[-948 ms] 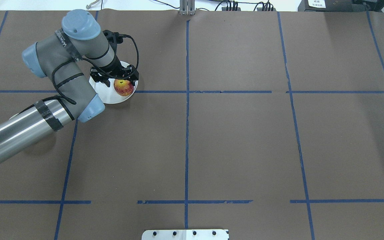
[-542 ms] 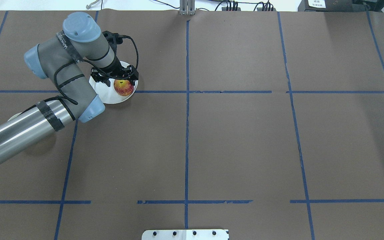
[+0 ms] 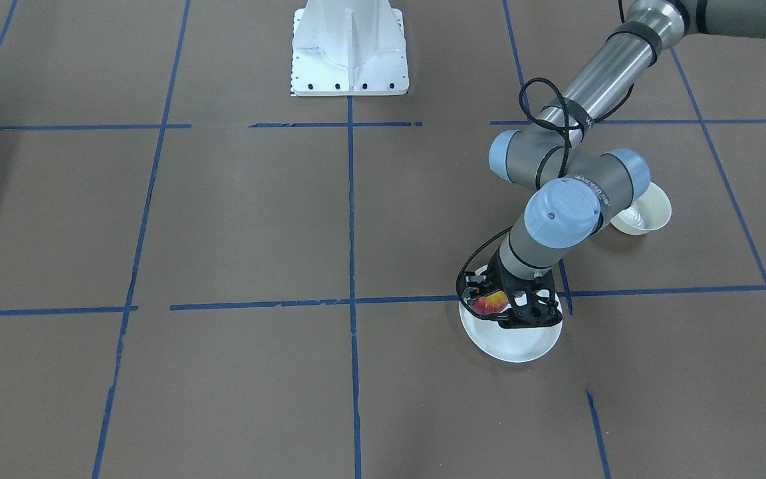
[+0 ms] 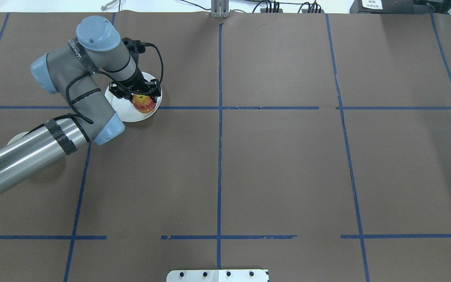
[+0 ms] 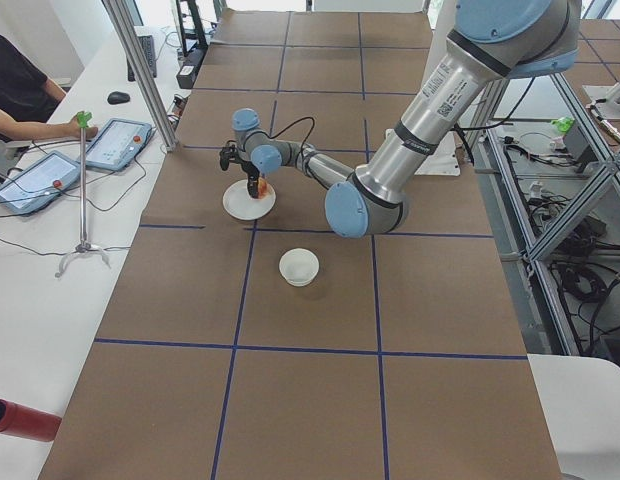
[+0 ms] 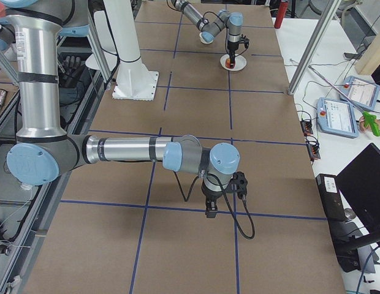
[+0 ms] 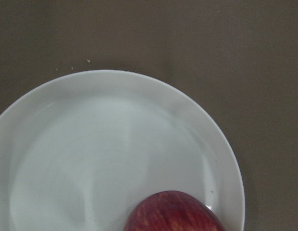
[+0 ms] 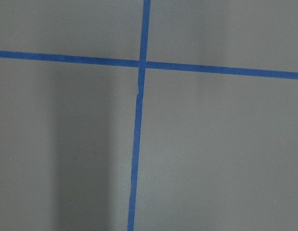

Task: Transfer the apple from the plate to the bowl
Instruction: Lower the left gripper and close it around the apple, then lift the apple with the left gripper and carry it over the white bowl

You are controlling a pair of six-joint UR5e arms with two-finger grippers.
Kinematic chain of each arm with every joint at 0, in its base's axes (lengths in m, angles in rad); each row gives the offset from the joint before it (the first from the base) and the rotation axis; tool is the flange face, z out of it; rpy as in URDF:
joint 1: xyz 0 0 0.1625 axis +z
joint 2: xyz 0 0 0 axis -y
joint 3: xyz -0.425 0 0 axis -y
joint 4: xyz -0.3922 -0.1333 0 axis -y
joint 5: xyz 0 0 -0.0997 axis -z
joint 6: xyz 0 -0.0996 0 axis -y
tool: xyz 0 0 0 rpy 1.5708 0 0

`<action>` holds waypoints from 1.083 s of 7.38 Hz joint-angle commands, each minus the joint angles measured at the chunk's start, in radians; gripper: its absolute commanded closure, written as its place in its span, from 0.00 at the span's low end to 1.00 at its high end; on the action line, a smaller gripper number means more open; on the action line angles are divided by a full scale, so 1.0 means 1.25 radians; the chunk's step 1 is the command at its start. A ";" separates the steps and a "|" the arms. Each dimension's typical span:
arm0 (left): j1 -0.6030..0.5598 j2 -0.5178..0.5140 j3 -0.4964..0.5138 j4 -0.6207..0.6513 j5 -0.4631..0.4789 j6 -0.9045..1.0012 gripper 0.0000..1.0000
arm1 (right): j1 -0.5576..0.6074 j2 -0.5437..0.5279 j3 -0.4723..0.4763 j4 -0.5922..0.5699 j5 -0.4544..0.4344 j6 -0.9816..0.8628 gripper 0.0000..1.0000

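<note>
Plate: holds apple near rim | bowl: well apart from plate

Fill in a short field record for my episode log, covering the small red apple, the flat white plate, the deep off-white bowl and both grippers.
fruit: small red-and-yellow apple, resting on the plate near its rim
dish: flat round white plate
target: small deep off-white bowl, empty, standing apart from the plate
left gripper: low over the plate, jaws closed on the apple
right gripper: far from the plate; open or shut cannot be told
stage: apple not yet lifted
</note>
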 commanded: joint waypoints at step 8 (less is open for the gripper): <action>-0.101 0.339 -0.495 0.162 -0.001 0.145 1.00 | 0.000 0.000 0.000 0.000 0.000 0.000 0.00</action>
